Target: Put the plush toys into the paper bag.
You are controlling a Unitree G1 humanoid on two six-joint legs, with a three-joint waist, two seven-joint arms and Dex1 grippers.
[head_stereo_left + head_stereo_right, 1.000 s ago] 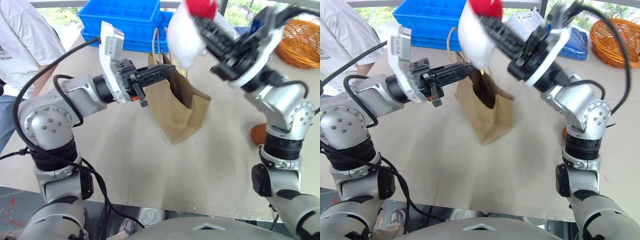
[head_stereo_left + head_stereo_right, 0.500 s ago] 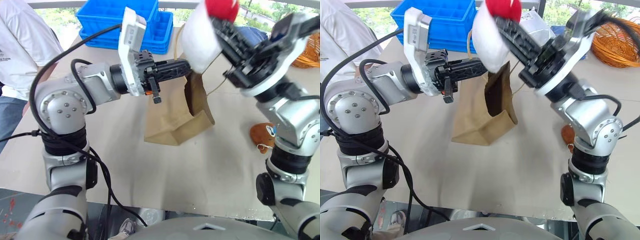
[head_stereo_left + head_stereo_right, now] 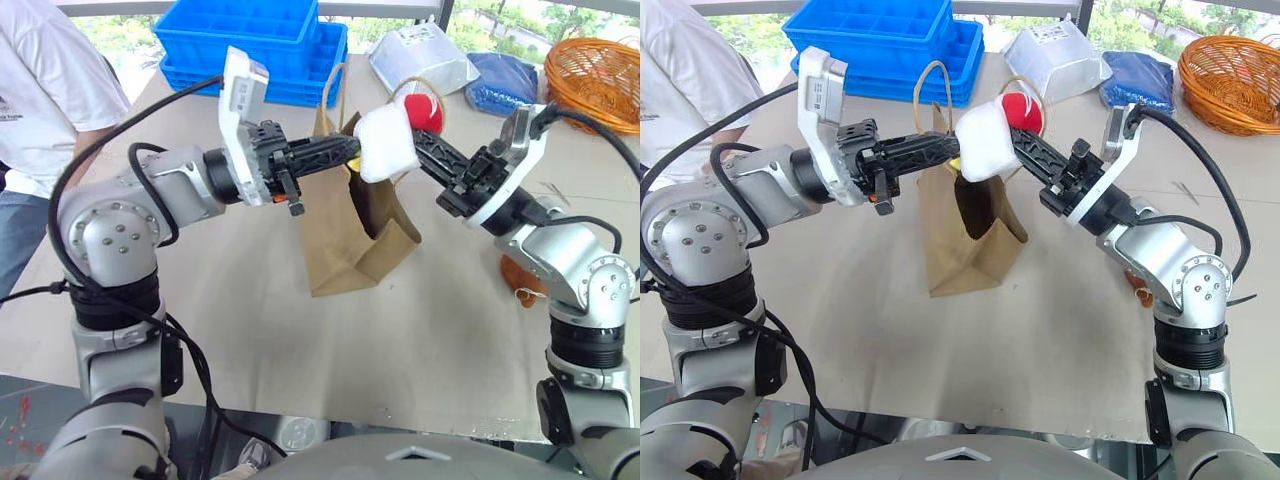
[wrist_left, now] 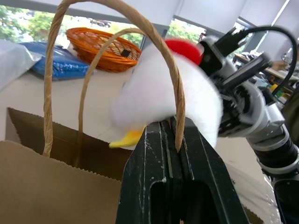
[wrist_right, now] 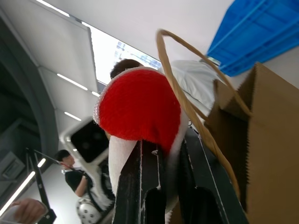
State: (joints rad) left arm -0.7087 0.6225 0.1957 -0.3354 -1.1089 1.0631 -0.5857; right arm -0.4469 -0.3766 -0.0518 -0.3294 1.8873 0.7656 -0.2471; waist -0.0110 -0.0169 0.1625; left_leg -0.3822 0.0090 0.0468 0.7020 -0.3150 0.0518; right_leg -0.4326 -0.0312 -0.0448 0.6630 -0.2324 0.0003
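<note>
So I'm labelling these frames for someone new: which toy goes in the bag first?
Find the brown paper bag standing mid-table. Right above its open mouth, the right tool holds a white plush toy. Its red end sets it apart from the brown toy lying by the robot's right arm.

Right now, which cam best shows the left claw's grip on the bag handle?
Left wrist view: the left claw is shut on a tan twisted-cord handle of the brown kraft paper bag. In the eye views the white plush toy with a red end covers the pinch.

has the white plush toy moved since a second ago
Yes. The white plush toy, shut in the right gripper, has come down from above the blue crates to the paper bag mouth.
</note>
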